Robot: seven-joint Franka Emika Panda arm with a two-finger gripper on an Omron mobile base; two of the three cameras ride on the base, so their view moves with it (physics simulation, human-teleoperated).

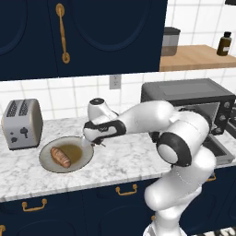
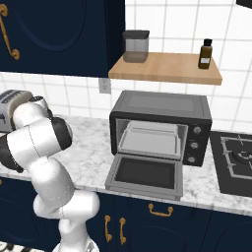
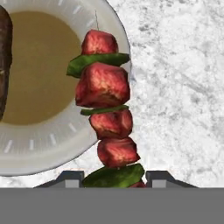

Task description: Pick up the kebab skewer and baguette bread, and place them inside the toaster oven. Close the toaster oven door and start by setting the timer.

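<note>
- Over the right rim of the grey plate (image 1: 46,162), the claw (image 3: 114,178) is closed on the near end of the kebab skewer (image 3: 106,114), its 2 dark fingertips (image 3: 70,178) pressed at either side of the lowest green piece.
- Seen from the hand, the skewer runs away from the claw: 4 red meat chunks with green slices between them, lying across the plate's edge, partly over the plate and partly over the marble counter (image 3: 179,87).
- From the left base camera, the claw (image 1: 91,141) points down at the plate's right rim, and the arm reaches left from the robot's body; whether the skewer is lifted off the plate I cannot tell.
- Left of the skewer, the baguette bread (image 1: 61,157) lies on the plate's left half, apart from the claw.
- Farther left stands a silver 2-slot toaster (image 1: 21,123) against the tiled wall.
- Well to the right, the toaster oven (image 2: 162,127) sits on the counter with the toaster oven door (image 2: 145,173) dropped flat open toward the near edge and a pale tray (image 2: 147,140) inside.
- Right of the oven lies a dark cooktop (image 2: 236,162).
- Above the oven, a wooden shelf (image 2: 167,69) carries a grey canister (image 2: 135,47) and a brown bottle (image 2: 205,54).
</note>
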